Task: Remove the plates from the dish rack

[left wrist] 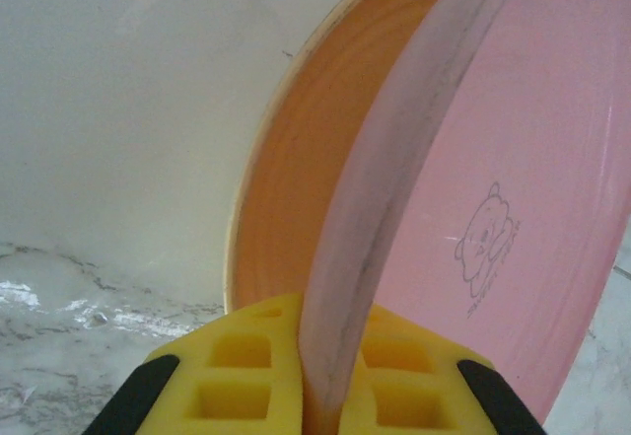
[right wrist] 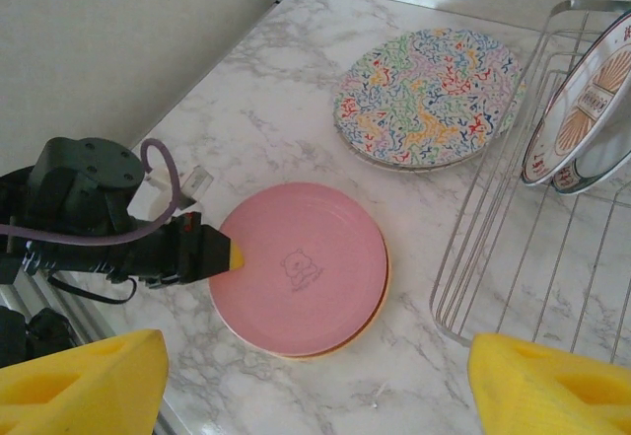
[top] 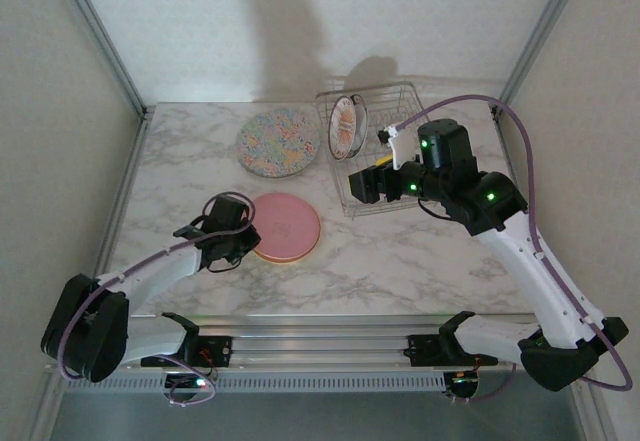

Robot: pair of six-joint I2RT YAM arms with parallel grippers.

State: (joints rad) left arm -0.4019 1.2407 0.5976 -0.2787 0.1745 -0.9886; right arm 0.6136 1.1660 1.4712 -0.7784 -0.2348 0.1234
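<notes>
Left gripper point(right wrist: 235, 254) clamped on pink plate point(right wrist: 301, 267) rim, plate resting on orange plate point(left wrist: 296, 188) on table. Right gripper point(top: 362, 183) agape at rack point(top: 370, 88) edge, white plate point(top: 345, 124) upright inside. We'd unclamp, withdraw level, avoid dragging pink plate.

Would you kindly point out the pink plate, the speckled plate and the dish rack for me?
pink plate point(right wrist: 301, 267), right wrist view, on its centre motif.
speckled plate point(right wrist: 429, 95), right wrist view, on its patterned centre.
dish rack point(top: 370, 88), top external view, on its far rim.
</notes>
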